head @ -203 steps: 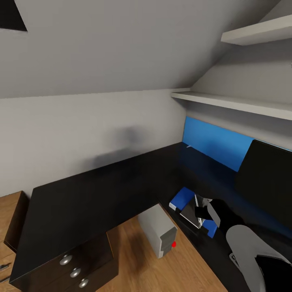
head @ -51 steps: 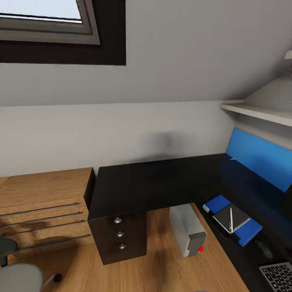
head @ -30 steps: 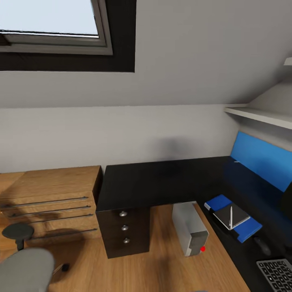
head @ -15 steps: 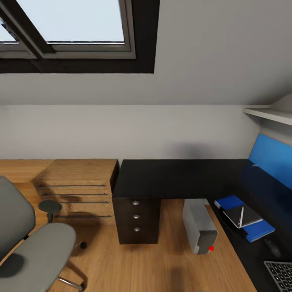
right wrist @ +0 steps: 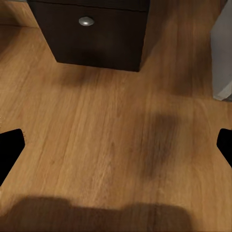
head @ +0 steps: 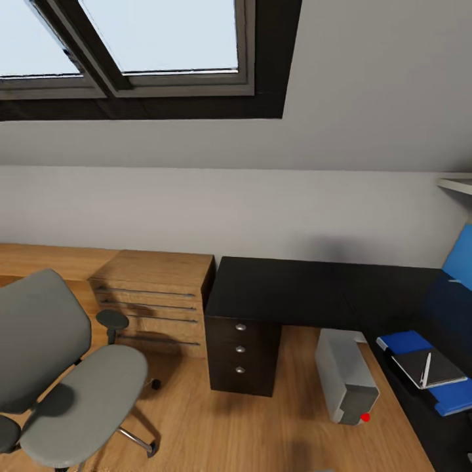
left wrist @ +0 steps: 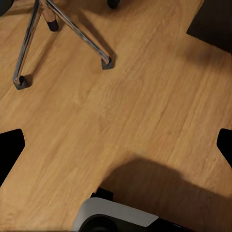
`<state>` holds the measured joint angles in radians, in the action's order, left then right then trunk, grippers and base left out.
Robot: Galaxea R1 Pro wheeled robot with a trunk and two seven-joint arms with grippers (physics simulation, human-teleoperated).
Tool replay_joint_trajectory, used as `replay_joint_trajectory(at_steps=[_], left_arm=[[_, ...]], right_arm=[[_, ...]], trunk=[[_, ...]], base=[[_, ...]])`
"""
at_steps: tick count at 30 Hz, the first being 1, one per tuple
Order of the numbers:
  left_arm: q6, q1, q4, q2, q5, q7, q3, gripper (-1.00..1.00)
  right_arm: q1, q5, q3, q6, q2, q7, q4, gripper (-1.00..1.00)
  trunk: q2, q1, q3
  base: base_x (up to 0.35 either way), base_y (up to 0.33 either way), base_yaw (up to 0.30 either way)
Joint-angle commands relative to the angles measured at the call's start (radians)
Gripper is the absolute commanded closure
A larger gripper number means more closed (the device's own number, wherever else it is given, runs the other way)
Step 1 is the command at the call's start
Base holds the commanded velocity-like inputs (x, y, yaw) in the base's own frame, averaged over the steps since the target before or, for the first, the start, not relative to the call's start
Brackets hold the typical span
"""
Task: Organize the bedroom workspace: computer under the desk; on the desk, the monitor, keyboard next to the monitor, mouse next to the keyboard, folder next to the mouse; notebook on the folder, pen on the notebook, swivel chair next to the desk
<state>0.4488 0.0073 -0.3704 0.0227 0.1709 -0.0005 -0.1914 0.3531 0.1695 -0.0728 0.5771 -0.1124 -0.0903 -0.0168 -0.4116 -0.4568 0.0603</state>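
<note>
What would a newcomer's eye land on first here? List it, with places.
The grey swivel chair stands out at the head view's lower left, on the wooden floor, apart from the black desk. Above it, a dark-framed skylight glows in the sloped ceiling. At the right edge, the bright blue folder lies on the desk with a dark notebook and pen stacked on it.

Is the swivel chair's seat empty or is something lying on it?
Empty: the swivel chair shows a bare grey seat, while the folder lies on the desk.

Folder cut off at frame edge.
</note>
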Motion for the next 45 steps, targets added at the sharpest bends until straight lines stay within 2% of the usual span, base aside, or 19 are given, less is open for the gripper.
replay_joint_trajectory(at_steps=[1, 10, 27, 30, 34, 40, 42, 43, 45], left_arm=[[0.001, 0.000, -0.001, 0.001, 0.005, 0.000, 0.001, -1.00], [0.001, 0.000, 0.001, 0.002, 0.004, -0.001, 0.006, -1.00], [0.002, 0.000, 0.001, 0.002, 0.002, -0.001, 0.005, -1.00], [0.001, 0.000, 0.001, 0.001, 0.003, -0.001, 0.004, -1.00], [0.001, 0.000, 0.001, 0.000, 0.003, -0.001, 0.003, -1.00], [0.001, 0.000, 0.001, -0.004, 0.004, -0.001, 0.002, -1.00], [0.001, 0.000, 0.001, -0.015, 0.005, -0.001, 0.001, -1.00], [0.001, 0.000, 0.001, -0.020, 0.005, -0.001, 0.000, -1.00], [0.001, 0.000, 0.001, -0.023, 0.005, -0.001, 0.000, -1.00]], right_arm=[[0.001, 0.011, -0.007, 0.003, 0.000, -0.005, -0.002, -1.00], [0.001, 0.010, -0.007, 0.004, -0.001, -0.006, -0.003, -1.00], [0.001, 0.010, -0.008, 0.006, 0.003, -0.011, -0.002, -1.00], [0.001, 0.011, -0.008, 0.005, 0.007, -0.041, -0.002, -1.00], [-0.006, 0.012, -0.007, 0.005, 0.039, -0.080, -0.003, -1.00], [-0.071, 0.012, -0.007, 0.026, 0.071, -0.086, -0.003, -1.00], [-0.101, 0.012, -0.007, 0.072, 0.087, -0.085, -0.003, -1.00], [-0.124, 0.014, -0.007, 0.126, 0.094, -0.084, -0.003, -1.00], [-0.152, 0.018, -0.007, 0.193, 0.096, -0.083, -0.004, -1.00]], trunk=[[-0.002, -0.001, 0.002], [-0.002, -0.001, -0.002], [-0.002, -0.001, -0.006], [-0.002, -0.001, -0.006], [-0.002, -0.001, -0.007], [-0.002, -0.001, -0.009], [-0.002, -0.001, -0.011], [-0.002, -0.001, -0.011], [-0.002, -0.001, -0.013]], base=[[0.000, 0.000, 0.080], [0.000, 0.000, 0.082], [0.000, 0.000, 0.264], [0.000, 0.000, 0.276], [0.000, 0.000, 0.276], [0.000, 0.000, 0.274], [0.000, 0.000, 0.271], [0.000, 0.000, 0.261], [0.000, 0.000, 0.250]])
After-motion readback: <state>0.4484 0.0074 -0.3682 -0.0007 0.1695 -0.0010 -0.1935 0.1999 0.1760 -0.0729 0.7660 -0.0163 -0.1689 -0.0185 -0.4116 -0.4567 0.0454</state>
